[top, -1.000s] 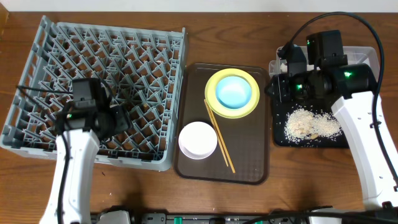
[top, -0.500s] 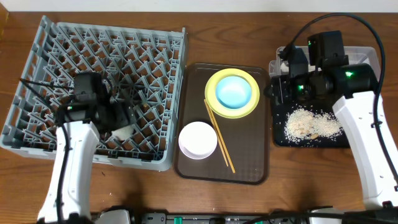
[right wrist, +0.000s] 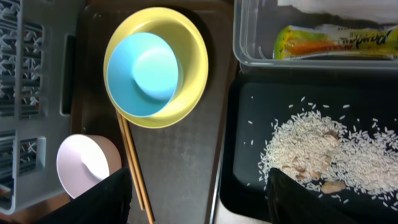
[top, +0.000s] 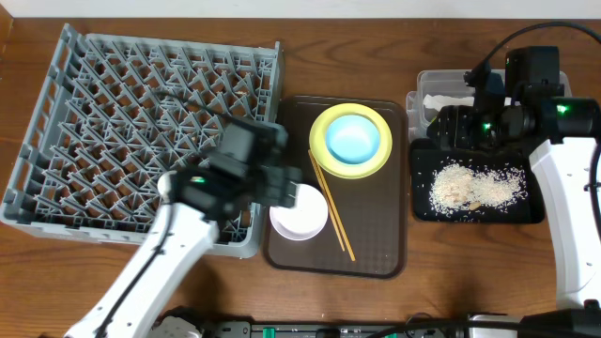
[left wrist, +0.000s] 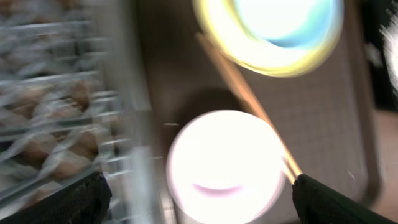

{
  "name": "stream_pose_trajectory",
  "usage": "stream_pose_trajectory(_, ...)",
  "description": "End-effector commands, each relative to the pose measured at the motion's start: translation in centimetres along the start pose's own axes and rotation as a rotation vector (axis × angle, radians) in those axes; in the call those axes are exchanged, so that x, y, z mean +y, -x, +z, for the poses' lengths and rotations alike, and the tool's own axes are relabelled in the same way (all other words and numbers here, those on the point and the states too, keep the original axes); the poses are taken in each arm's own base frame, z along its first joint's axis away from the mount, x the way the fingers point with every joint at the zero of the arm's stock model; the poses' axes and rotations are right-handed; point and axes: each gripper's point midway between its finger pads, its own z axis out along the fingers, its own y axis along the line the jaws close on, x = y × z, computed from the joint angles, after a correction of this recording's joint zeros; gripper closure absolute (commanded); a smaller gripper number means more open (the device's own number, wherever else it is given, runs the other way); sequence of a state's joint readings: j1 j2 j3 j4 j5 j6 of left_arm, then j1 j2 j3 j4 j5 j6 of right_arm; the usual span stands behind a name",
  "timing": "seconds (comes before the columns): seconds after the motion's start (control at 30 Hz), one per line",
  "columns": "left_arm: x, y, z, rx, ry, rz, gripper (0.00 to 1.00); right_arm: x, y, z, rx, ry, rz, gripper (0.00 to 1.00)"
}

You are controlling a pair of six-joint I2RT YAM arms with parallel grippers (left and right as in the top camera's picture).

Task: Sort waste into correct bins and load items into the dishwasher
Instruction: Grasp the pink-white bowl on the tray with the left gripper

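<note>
Overhead view of a wooden counter (top: 470, 272). A large grey dish rack (top: 141, 103) fills the left side. A brown serving tray (top: 376, 253) sits in the middle, with two waste bins on the right.

The left end effector (left wrist: 199, 186) hangs over the near left corner of the serving tray, its fingers (left wrist: 81, 199) spread wide with nothing between them. Directly below it is the white bowl (left wrist: 224, 165), upright. The wide spread looks set for a grip on the bowl, probably so it can go to the rack just beside it. (The left wrist view is badly blurred, so any contact cannot be judged.)

A yellow plate (top: 319, 141) sits at the far end of the serving tray with a light blue bowl (top: 355, 139) nested in it, stacked like used dishes waiting their turn. Wooden chopsticks (top: 333, 211) lie diagonally between the plate and the white bowl. A small white cup can be made out in the dish rack, partly hidden by the left arm.

The right end effector (right wrist: 199, 199) hovers above the bins, its fingers parted and empty. Rice scraps (right wrist: 323, 152) are scattered in the black tray (right wrist: 249, 99), while the green-and-orange wrapper (right wrist: 336, 43) and a white napkin (top: 441, 101) lie in the clear tub (right wrist: 239, 37). This seems to separate food from dry waste, so the sorting looks finished and the dishes remain.
</note>
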State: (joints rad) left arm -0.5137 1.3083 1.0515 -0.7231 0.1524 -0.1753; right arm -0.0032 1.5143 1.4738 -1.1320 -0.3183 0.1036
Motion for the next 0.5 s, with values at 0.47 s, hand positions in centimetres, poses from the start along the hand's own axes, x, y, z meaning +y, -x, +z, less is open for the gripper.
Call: stream_pose_trajectory(0.47,-6.1,-6.6,11.5,0.310,-0.015,0.185,0.42,0.3,0.2,-1.0,-0.022,0.004,0.011,0.32)
